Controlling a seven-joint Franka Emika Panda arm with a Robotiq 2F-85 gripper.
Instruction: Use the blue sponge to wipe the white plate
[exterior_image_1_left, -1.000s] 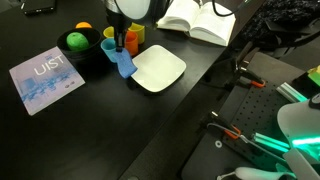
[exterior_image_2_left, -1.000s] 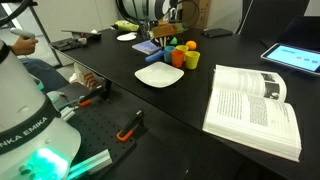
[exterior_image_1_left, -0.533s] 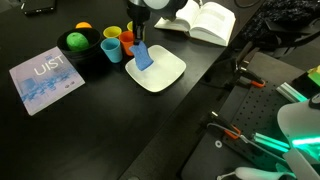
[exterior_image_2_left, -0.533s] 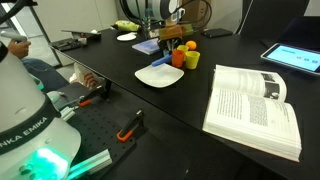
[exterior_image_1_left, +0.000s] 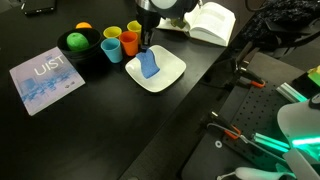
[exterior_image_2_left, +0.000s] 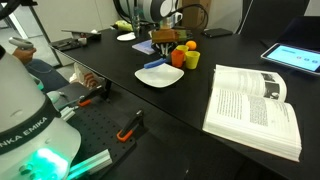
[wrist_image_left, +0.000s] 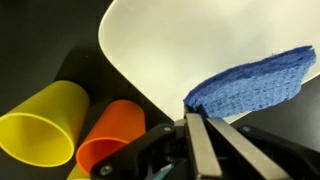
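The blue sponge (exterior_image_1_left: 150, 67) hangs from my gripper (exterior_image_1_left: 147, 52), which is shut on its upper edge. The sponge's lower end rests on or just above the left half of the white plate (exterior_image_1_left: 171, 70). In the wrist view the sponge (wrist_image_left: 250, 84) juts out from the closed fingers (wrist_image_left: 190, 140) across the plate (wrist_image_left: 170, 35). In an exterior view the gripper (exterior_image_2_left: 162, 52) stands over the plate (exterior_image_2_left: 165, 78), and the sponge (exterior_image_2_left: 154, 66) shows only as a thin blue strip at the plate's far edge.
A blue cup (exterior_image_1_left: 112, 48), an orange cup (exterior_image_1_left: 128, 42) and two yellow cups (exterior_image_1_left: 134, 28) stand close to the plate's left. A dark bowl with a green ball (exterior_image_1_left: 76, 42), a pale blue booklet (exterior_image_1_left: 45, 78) and an open book (exterior_image_1_left: 205, 22) lie around.
My gripper has carried the sponge from beside the blue cup rightwards over the plate. It has stayed shut on the sponge throughout.
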